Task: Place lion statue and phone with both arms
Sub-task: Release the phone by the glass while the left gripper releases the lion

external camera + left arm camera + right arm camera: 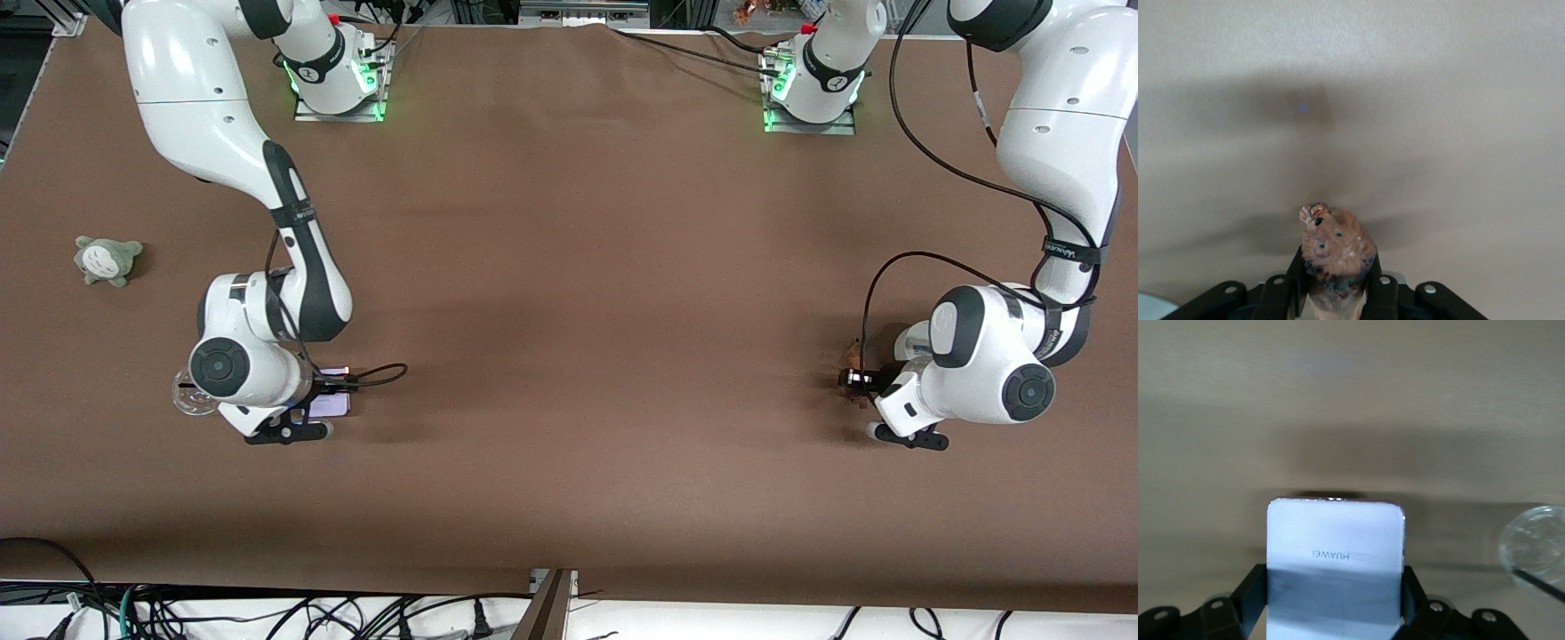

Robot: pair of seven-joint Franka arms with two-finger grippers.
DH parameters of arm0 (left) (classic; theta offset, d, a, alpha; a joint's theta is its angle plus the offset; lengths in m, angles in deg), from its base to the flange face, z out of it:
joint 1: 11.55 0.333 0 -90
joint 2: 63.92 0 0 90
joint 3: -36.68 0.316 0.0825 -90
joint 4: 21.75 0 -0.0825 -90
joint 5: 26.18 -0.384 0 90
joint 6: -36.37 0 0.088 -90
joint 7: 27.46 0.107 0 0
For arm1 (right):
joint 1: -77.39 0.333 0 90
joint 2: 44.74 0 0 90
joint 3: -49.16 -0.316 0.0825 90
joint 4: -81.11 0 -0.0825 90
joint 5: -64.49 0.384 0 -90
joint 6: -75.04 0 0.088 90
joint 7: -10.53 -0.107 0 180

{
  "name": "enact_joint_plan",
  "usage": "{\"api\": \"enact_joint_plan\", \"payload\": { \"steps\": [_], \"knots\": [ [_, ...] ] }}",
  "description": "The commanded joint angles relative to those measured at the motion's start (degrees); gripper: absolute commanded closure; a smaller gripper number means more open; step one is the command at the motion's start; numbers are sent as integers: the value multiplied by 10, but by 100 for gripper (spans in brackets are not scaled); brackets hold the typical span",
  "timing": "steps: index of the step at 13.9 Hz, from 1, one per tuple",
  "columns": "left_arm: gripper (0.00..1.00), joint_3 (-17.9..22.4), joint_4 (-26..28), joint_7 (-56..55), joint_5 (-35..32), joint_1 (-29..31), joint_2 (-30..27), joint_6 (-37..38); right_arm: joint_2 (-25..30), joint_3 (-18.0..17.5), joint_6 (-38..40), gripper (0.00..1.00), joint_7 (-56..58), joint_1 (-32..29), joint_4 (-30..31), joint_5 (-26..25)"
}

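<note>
The lion statue (1337, 248), a small orange-brown figurine with a darker ruff, is pinched between the black fingers (1294, 279) of my left gripper (1337, 287). That gripper (855, 380) hangs low over the table toward the left arm's end. The phone (1335, 550), a white slab with rounded corners and grey lettering, is clamped by its side edges in my right gripper (1335, 607). In the front view the phone (335, 404) shows pale lavender under the right gripper (331, 388), low over the table toward the right arm's end. I cannot tell whether either object touches the cloth.
A clear round disc stand (190, 396) lies right beside the right wrist, also seen as a glassy disc (1535, 547). A grey-green plush toy (108, 259) sits farther from the front camera near the table's edge at the right arm's end. Brown cloth (587, 293) covers the table.
</note>
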Motion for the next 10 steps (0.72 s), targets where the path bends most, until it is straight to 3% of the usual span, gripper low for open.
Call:
{"api": "enact_joint_plan", "payload": {
  "steps": [1, 3, 4, 5, 7, 8, 10],
  "knots": [
    [100, -1, 20, 10, -13, 6, -9, -31, 11, -5, -3, 69, 34, -18, 13, 7],
    [100, -2, 22, 10, -11, 11, -9, -34, 9, -6, -6, 69, 36, -21, 13, 7],
    [94, -3, 22, 10, -7, 14, -8, -34, 9, -6, -9, 69, 36, -21, 12, 7],
    [78, -3, 21, 10, -6, 13, -8, -35, 7, -6, -13, 69, 36, -21, 13, 7],
    [0, -4, 21, 4, -1, 11, -7, -35, 4, -6, -17, 68, 37, -22, 13, 7],
    [0, -3, 20, 4, 7, 11, -7, -35, 4, -6, -18, 58, 37, -22, 13, 7],
    [0, -4, 18, 3, 8, 11, -8, -34, 4, -6, -19, 1, 36, -23, 10, 6]
  ]
}}
